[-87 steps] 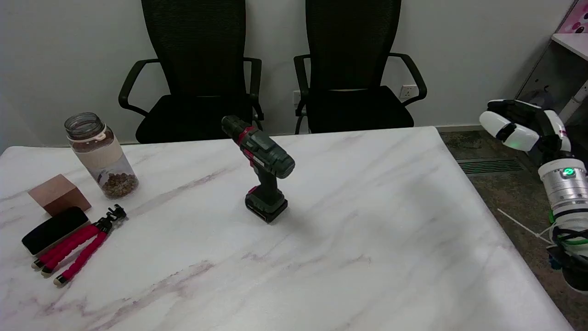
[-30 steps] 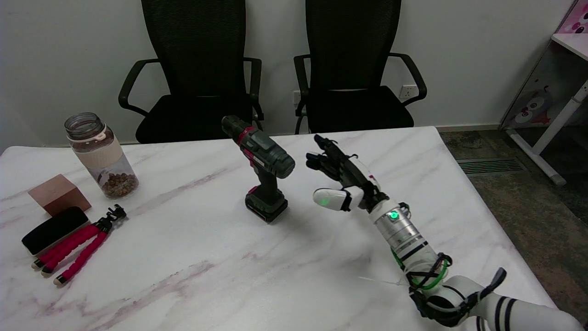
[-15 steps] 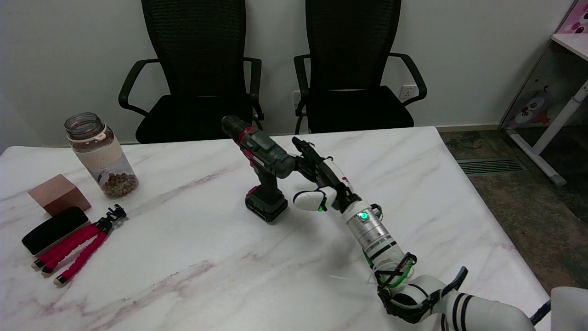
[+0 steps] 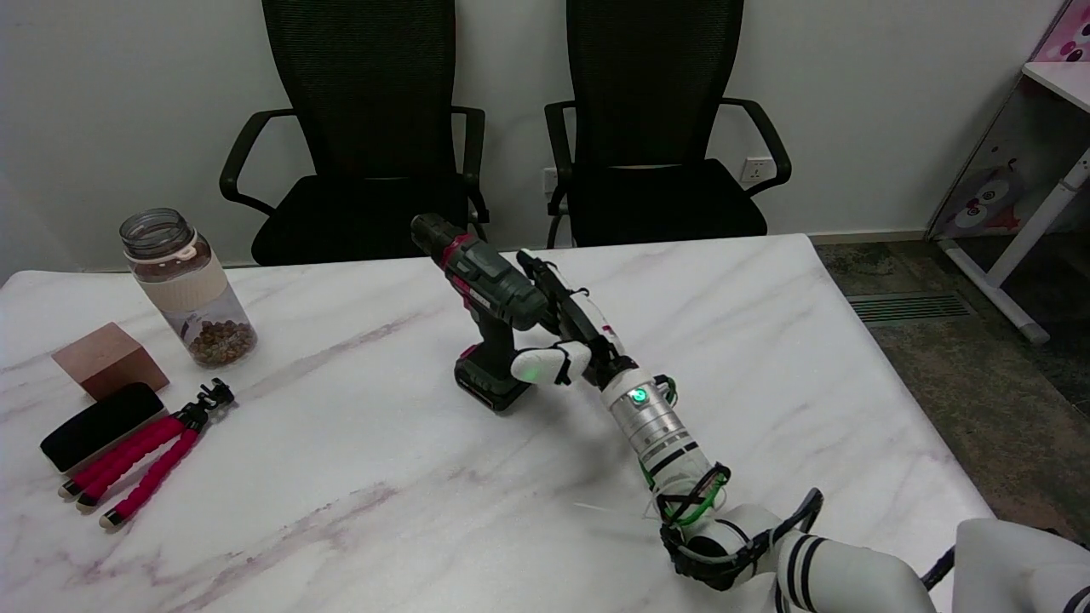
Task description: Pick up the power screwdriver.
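Power screwdriver: upright on its battery base, centre of the frame, on the marble bench; chuck aimed to the upper left.
Right hand: just right of the tool, at its grip; reaching in from the lower right.
Fingers: spread, dark ones behind the tool's rear end, white thumb in front of the grip; not closed; contact unclear.
Left side: jar, wooden block, black case, red tripod.
Background: two black chairs.

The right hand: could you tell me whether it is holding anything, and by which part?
Nothing is held yet. The right hand is spread open beside the power screwdriver, which stands upright on the table.
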Action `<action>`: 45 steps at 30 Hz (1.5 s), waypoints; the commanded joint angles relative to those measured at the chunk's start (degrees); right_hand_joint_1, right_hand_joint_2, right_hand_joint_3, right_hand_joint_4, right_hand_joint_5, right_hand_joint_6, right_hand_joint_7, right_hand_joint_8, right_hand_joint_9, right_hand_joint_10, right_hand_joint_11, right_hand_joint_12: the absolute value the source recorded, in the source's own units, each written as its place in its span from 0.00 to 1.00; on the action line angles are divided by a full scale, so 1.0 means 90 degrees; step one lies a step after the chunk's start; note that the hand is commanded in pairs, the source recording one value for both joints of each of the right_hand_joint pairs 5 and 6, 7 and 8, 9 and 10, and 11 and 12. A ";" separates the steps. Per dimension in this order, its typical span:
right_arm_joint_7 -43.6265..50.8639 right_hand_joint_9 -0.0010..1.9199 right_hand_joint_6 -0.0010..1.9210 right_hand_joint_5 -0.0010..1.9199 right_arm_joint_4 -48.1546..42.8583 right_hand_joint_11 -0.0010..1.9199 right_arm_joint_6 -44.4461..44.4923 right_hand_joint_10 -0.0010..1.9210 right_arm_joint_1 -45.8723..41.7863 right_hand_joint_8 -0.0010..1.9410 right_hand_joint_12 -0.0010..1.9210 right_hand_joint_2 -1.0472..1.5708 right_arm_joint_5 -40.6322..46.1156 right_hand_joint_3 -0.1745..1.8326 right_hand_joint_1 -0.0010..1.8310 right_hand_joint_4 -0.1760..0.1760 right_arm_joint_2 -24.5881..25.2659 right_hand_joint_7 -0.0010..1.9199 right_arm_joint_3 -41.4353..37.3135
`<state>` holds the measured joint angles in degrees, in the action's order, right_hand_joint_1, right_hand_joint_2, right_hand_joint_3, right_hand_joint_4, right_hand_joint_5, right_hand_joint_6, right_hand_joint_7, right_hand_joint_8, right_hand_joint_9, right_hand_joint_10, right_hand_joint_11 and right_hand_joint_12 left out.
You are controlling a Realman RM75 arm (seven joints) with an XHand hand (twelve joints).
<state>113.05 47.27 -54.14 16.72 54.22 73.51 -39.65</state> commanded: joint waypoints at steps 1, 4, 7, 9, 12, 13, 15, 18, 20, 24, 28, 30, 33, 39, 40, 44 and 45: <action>0.0007 0.13 0.00 0.00 -0.0839 0.13 -0.0039 0.13 0.0467 0.00 0.13 0.32 -0.0019 0.24 0.41 0.39 0.0733 0.00 0.0177; 0.0017 0.13 0.00 0.00 -0.0839 0.13 -0.0039 0.13 0.0489 0.00 0.13 0.33 -0.0019 0.24 0.41 0.40 0.0782 0.00 0.0177; 0.0027 0.13 0.00 0.00 -0.0826 0.14 -0.0038 0.13 0.0526 0.00 0.14 0.34 -0.0019 0.24 0.41 0.39 0.0826 0.00 0.0177; 0.0027 0.13 0.00 0.00 -0.0798 0.14 -0.0030 0.13 0.0536 0.00 0.14 0.34 -0.0019 0.23 0.41 0.39 0.0827 0.00 0.0189; 0.0027 0.13 0.00 0.00 -0.0771 0.14 -0.0030 0.13 0.0576 0.00 0.14 0.34 -0.0019 0.23 0.40 0.39 0.0827 0.00 0.0245; 0.0027 0.13 0.00 0.00 -0.0770 0.14 -0.0030 0.13 0.0592 0.00 0.14 0.35 -0.0019 0.23 0.40 0.39 0.0827 0.00 0.0257; 0.0027 0.13 0.00 0.00 -0.0770 0.14 -0.0028 0.13 0.0593 0.00 0.14 0.35 -0.0019 0.23 0.40 0.39 0.0829 0.00 0.0274; 0.0027 0.13 0.00 0.00 -0.0770 0.14 -0.0011 0.13 0.0593 0.00 0.14 0.36 -0.0019 0.23 0.41 0.39 0.0846 0.00 0.0276; 0.0027 0.13 0.00 0.00 -0.0770 0.14 -0.0008 0.13 0.0591 0.00 0.14 0.37 -0.0019 0.23 0.41 0.40 0.0846 0.00 0.0284; 0.0027 0.16 0.00 0.00 -0.0770 0.16 0.0019 0.16 0.0572 0.00 0.16 0.38 0.0021 0.24 0.41 0.40 0.0846 0.00 0.0284; 0.0027 0.25 0.00 0.00 -0.0770 0.26 0.0019 0.25 0.0554 0.00 0.26 0.43 0.0030 0.28 0.44 0.40 0.0846 0.00 0.0284; 0.0027 0.30 0.00 0.00 -0.0770 0.31 0.0019 0.30 0.0554 0.00 0.31 0.45 0.0030 0.30 0.46 0.39 0.0846 0.00 0.0284; 0.0027 0.34 0.00 0.00 -0.0770 0.36 0.0019 0.34 0.0554 0.00 0.36 0.48 0.0030 0.33 0.48 0.39 0.0837 0.00 0.0284; 0.0027 0.39 0.00 0.00 -0.0770 0.37 0.0019 0.39 0.0544 0.00 0.37 0.52 0.0030 0.37 0.50 0.34 0.0837 0.00 0.0284; 0.0027 0.40 0.00 0.00 -0.0770 0.39 0.0019 0.40 0.0544 0.00 0.39 0.53 0.0030 0.37 0.50 0.34 0.0835 0.00 0.0284; 0.0008 0.55 0.00 0.00 -0.0770 0.48 0.0019 0.55 0.0544 0.00 0.48 0.55 0.0030 0.38 0.52 0.30 0.0827 0.00 0.0284; 0.0009 0.57 0.00 0.00 -0.0770 0.50 0.0017 0.57 0.0544 0.00 0.50 0.55 0.0030 0.38 0.52 0.30 0.0827 0.00 0.0284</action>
<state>113.29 40.48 -54.14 21.56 54.40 80.83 -37.21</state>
